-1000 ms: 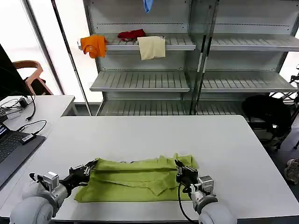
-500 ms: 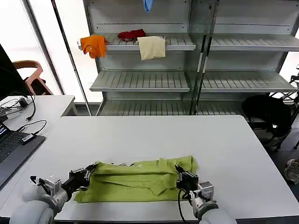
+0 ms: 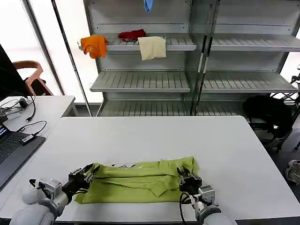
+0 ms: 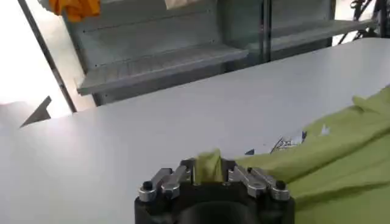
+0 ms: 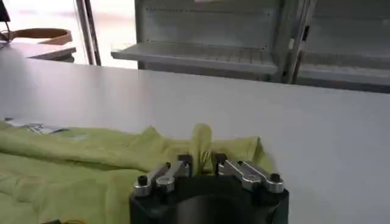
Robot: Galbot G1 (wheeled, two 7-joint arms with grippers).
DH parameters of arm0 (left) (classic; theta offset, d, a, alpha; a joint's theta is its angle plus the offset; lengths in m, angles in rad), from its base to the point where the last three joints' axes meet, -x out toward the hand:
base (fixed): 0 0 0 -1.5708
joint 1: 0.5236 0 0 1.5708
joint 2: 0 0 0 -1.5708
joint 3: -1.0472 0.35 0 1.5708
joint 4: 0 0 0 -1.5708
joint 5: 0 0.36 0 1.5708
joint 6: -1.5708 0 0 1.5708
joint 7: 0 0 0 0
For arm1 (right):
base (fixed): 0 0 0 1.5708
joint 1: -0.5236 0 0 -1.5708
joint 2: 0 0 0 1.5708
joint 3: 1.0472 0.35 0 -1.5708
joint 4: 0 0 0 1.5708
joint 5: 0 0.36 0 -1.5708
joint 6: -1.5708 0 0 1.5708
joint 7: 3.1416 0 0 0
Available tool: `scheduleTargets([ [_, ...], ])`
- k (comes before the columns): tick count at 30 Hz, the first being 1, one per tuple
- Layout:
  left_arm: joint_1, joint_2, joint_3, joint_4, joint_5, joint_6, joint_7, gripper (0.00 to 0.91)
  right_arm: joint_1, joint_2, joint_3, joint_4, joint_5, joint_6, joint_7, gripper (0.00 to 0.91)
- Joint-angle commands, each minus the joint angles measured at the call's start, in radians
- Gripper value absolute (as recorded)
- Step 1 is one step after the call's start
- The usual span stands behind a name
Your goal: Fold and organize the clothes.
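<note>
Since the earlier frames both grippers have opened and moved only slightly, and the fold looks much the same.

White table (image 3: 154, 136): bare top, with the lime-green T-shirt (image 3: 140, 182) lying near its front edge as a long band, well apart from the far side. A sliver of white print (image 4: 286, 143) peeks out along the shirt's far edge.

Left gripper (image 3: 87, 173) sits at the shirt's left end; in the left wrist view its jaws are open around a small tuft of green fabric (image 4: 207, 167). Right gripper (image 3: 185, 176) sits toward the right end, jaws likewise open around a raised pleat of cloth (image 5: 201, 143).

Handling judgement: light, limp cotton, no stiffness, so it sags and wrinkles between the two grippers and will likely slide easily on the smooth top. Not fragile. Best held at edges or corners, both ends together, kept taut so layers don't bunch. A thin pinch could slip out if pulled fast.
</note>
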Motion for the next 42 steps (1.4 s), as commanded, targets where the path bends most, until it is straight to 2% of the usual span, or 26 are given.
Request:
scheduleTargets([
  [1, 0.023, -0.061, -0.024, -0.094, -0.103, 0.013, -0.161, 0.907, 0.016, -0.002, 0.033, 0.102, -0.076, 0.002, -0.002, 0.907],
  [4, 0.065, -0.119, -0.033, -0.119, -0.123, -0.011, -0.259, 0.907, 0.066, -0.009, 0.077, 0.126, -0.038, 0.002, 0.002, 0.907],
  [7, 0.109, -0.159, -0.028, -0.123, -0.124, -0.050, -0.307, 0.907, 0.127, -0.011, 0.112, 0.120, 0.045, 0.004, 0.018, 0.907],
  [8, 0.125, -0.174, -0.017, -0.117, -0.123, -0.087, -0.330, 0.907, 0.158, -0.012, 0.125, 0.112, 0.110, 0.011, 0.032, 0.907],
  [9, 0.134, -0.184, -0.013, -0.111, -0.122, -0.098, -0.336, 0.907, 0.173, -0.013, 0.129, 0.108, 0.133, 0.022, 0.046, 0.907],
  [11, 0.151, -0.210, 0.004, -0.095, -0.123, -0.132, -0.365, 0.907, 0.210, -0.013, 0.136, 0.090, 0.152, 0.056, 0.061, 0.907],
  [13, 0.158, -0.230, 0.020, -0.072, -0.113, -0.163, -0.376, 0.907, 0.249, -0.019, 0.126, 0.072, 0.180, 0.066, 0.107, 0.907],
  [18, 0.163, -0.255, 0.042, -0.050, -0.101, -0.185, -0.390, 0.907, 0.263, -0.013, 0.108, 0.040, 0.172, 0.064, 0.120, 0.907],
  [33, 0.144, -0.270, 0.060, 0.041, -0.082, -0.219, -0.404, 0.907, 0.226, -0.005, 0.110, 0.024, 0.146, 0.070, 0.074, 0.907],
  [36, 0.145, -0.272, 0.066, 0.050, -0.077, -0.224, -0.403, 0.665, 0.226, -0.004, 0.107, 0.025, 0.144, 0.068, 0.071, 0.907],
  [37, 0.145, -0.273, 0.068, 0.052, -0.073, -0.228, -0.402, 0.484, 0.227, -0.004, 0.106, 0.024, 0.141, 0.068, 0.071, 0.907],
  [38, 0.146, -0.274, 0.069, 0.053, -0.071, -0.229, -0.401, 0.343, 0.226, -0.004, 0.106, 0.023, 0.139, 0.069, 0.068, 0.907],
  [39, 0.146, -0.273, 0.071, 0.052, -0.072, -0.231, -0.401, 0.141, 0.226, -0.004, 0.106, 0.023, 0.138, 0.069, 0.067, 0.907],
  [40, 0.146, -0.274, 0.071, 0.051, -0.076, -0.233, -0.396, 0.000, 0.226, -0.004, 0.106, 0.022, 0.138, 0.069, 0.068, 0.907],
  [42, 0.147, -0.273, 0.073, 0.051, -0.076, -0.242, -0.392, 0.000, 0.226, -0.004, 0.106, 0.020, 0.137, 0.070, 0.067, 0.907],
])
